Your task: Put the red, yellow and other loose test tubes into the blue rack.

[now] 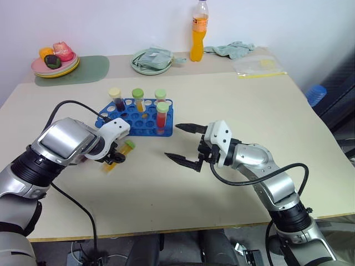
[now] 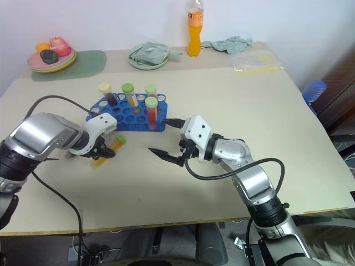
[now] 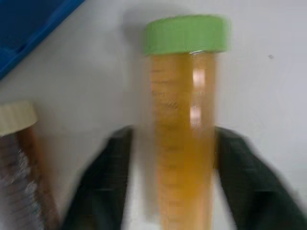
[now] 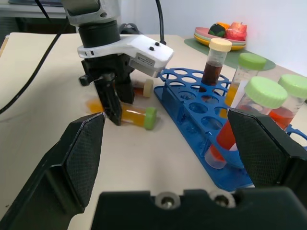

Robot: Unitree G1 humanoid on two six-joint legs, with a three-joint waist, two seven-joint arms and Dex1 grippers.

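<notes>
Yellow liquid fills the tube lying on the table, and the left gripper is closing around it, just beside the blue rack. Four tubes stand in that rack. The right gripper hovers nearby, fingers wide apart, holding nothing.

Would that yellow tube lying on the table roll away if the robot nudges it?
Probably: the yellow tube is round and lies on its side on the flat table. Its smooth plastic might slip. The left gripper is closing around it, so it should stay put.
</notes>
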